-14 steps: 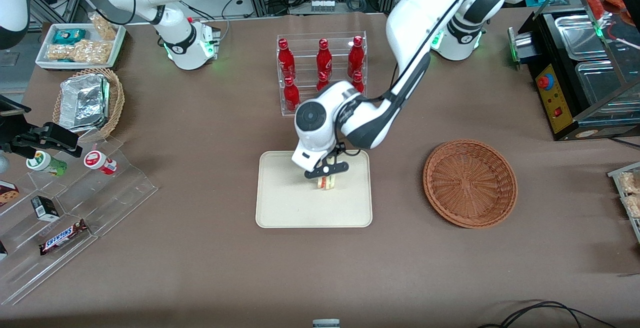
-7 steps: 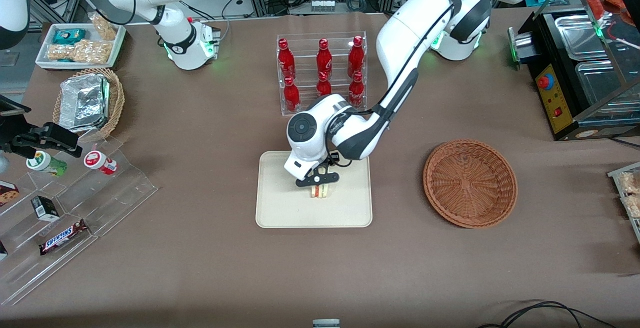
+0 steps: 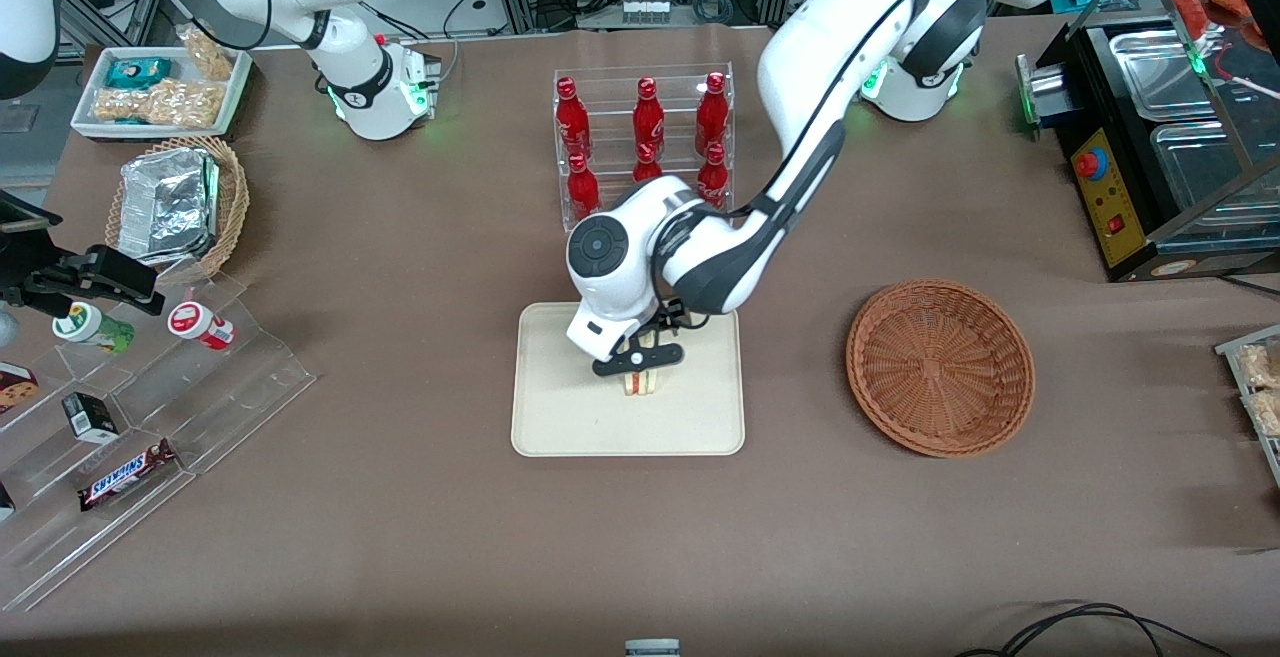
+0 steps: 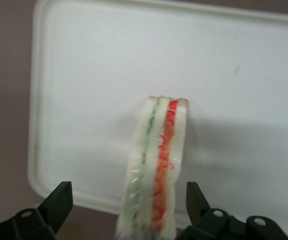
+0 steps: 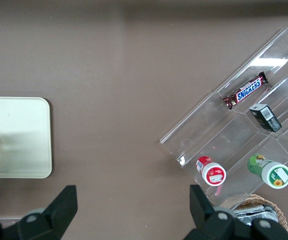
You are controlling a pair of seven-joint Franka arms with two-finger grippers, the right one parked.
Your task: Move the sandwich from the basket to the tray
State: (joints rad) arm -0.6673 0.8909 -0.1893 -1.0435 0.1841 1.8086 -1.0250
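Now the sandwich (image 3: 640, 383) stands on its edge on the cream tray (image 3: 560, 417), near the tray's middle. Directly above it hang the left arm's jaws (image 3: 638, 369), spread wide with a clear gap between each finger (image 4: 59, 202) and the bread, so they are not gripping it. Well apart, toward the working arm's end of the bench (image 3: 400, 537), sits the reddish-brown basket (image 3: 940, 367).

A clear rack (image 3: 645, 147) of red bottles (image 3: 647, 115) stands on the brown tabletop (image 3: 420, 497). Toward the parked arm's end sit a tan wicker basket (image 3: 232, 199) holding a foil container (image 3: 168, 205), a white snack tray (image 3: 160, 89), and a clear stepped display (image 3: 150, 437) with a Snickers bar (image 3: 125, 474).
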